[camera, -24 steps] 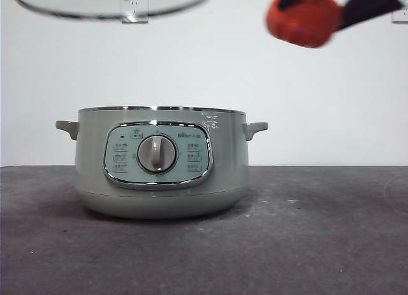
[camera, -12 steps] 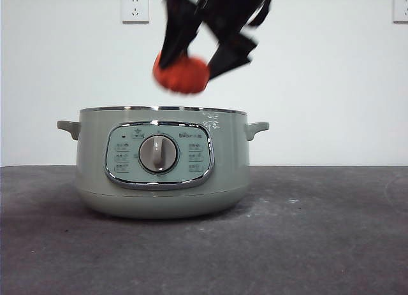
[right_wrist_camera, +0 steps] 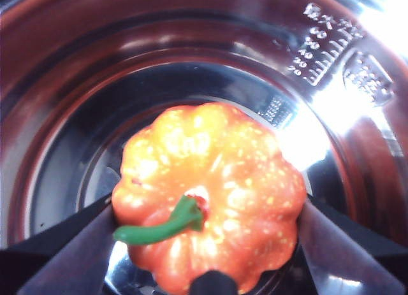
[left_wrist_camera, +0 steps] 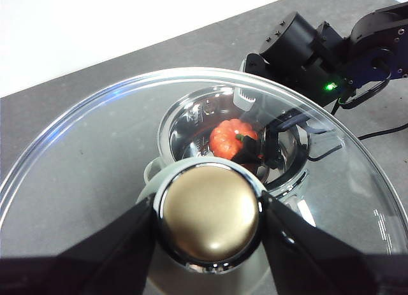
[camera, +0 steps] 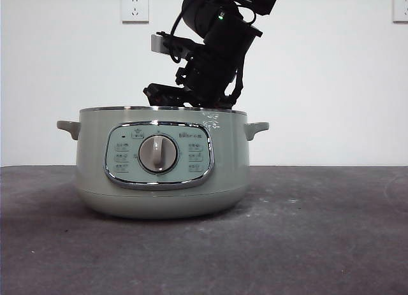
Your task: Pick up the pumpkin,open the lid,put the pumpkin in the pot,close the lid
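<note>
The right gripper [right_wrist_camera: 210, 269] has its jaws pressed on the two sides of the pumpkin [right_wrist_camera: 213, 199] and holds it inside the pot [camera: 159, 161], low in the steel bowl. The stem points up toward the wrist camera, so the pumpkin hangs upright between the jaws, and the bowl's floor lies directly under it. Whether it already touches the floor cannot be told. In the front view the pumpkin is hidden behind the wall of the pot; only the dark arm shows, reaching down over the rim from above.

The left gripper [left_wrist_camera: 210, 212] is closed on the knob of the lid [left_wrist_camera: 95, 155] and holds the lid in the air above the pot, a little to one side. Through the glass one sees the open bowl, the pumpkin [left_wrist_camera: 231, 137] and the other arm. The lid does not show in the front view, so it is higher than that picture reaches.

The next step is probably to let the pumpkin go and lift the right arm straight out. The lid cannot come down while this arm stands in the opening.

The pot stands on a dark grey table [camera: 319, 231] before a white wall [camera: 331, 85] with a socket [camera: 134, 7] on it.
</note>
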